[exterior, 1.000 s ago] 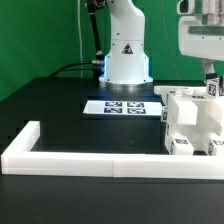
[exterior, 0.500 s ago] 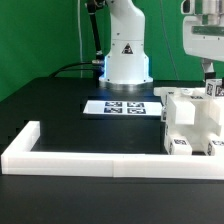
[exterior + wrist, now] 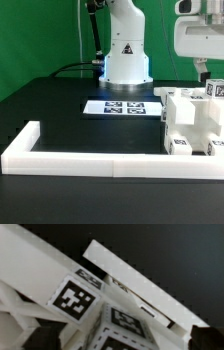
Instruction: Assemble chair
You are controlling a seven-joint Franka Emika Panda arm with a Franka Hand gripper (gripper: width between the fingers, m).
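Note:
The white chair parts (image 3: 190, 122) stand clustered at the exterior view's right, inside the corner of the white fence, several of them carrying black-and-white tags. My gripper (image 3: 206, 72) hangs just above the top of this cluster, by a tagged upright piece (image 3: 213, 89). In the wrist view the gripper (image 3: 125, 339) has its dark fingers (image 3: 45, 335) standing wide apart on either side of a tagged white piece (image 3: 125, 319). They straddle it without clearly pressing on it. A long flat white part (image 3: 140, 283) lies beyond it.
The marker board (image 3: 123, 106) lies flat in front of the robot base (image 3: 125, 55). A low white fence (image 3: 90, 160) runs along the front and the exterior view's left of the black table. A green backdrop is behind.
The gripper has opened above the part cluster. The tagged upright piece and the other parts have shifted slightly.

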